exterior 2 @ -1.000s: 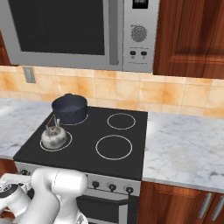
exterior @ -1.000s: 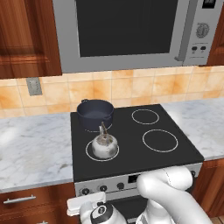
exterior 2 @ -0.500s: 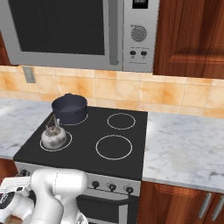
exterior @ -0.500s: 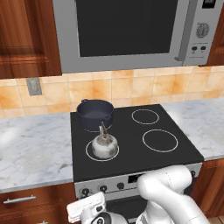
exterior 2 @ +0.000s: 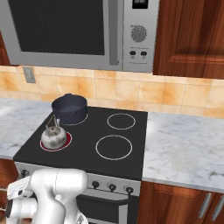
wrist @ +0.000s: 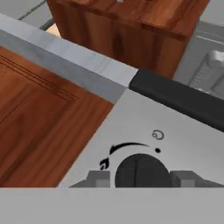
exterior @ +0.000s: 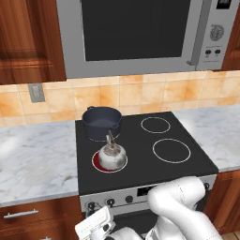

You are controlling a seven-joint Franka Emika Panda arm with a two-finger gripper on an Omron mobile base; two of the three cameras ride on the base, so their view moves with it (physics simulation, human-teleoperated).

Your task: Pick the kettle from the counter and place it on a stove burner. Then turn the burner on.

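Observation:
The silvery kettle (exterior: 111, 157) (exterior 2: 53, 138) stands upright on the front-left stove burner (exterior: 97, 162) (exterior 2: 67, 140), which glows red around its base. My gripper (wrist: 140, 178) is low, at the stove's front panel. Its two fingertips (wrist: 98, 179) stand either side of the leftmost dark knob (wrist: 142, 169). Above the knob are a curved arrow and a small flame mark. My white hand (exterior: 96, 226) (exterior 2: 18, 199) hangs below the panel's left end. The white marble counter (exterior: 37, 159) (exterior 2: 183, 144) flanks the cooktop.
A dark blue-grey pot (exterior: 101, 122) (exterior 2: 69, 107) sits on the back-left burner, just behind the kettle. The two right burners (exterior: 171, 150) (exterior 2: 113, 146) are bare. A microwave (exterior: 136, 33) hangs above. Wood cabinet fronts (wrist: 39, 127) lie left of the knob panel.
The burner under the kettle has gone from black to glowing red. My hand has shifted slightly at the panel's left end. Kettle and pot have not moved.

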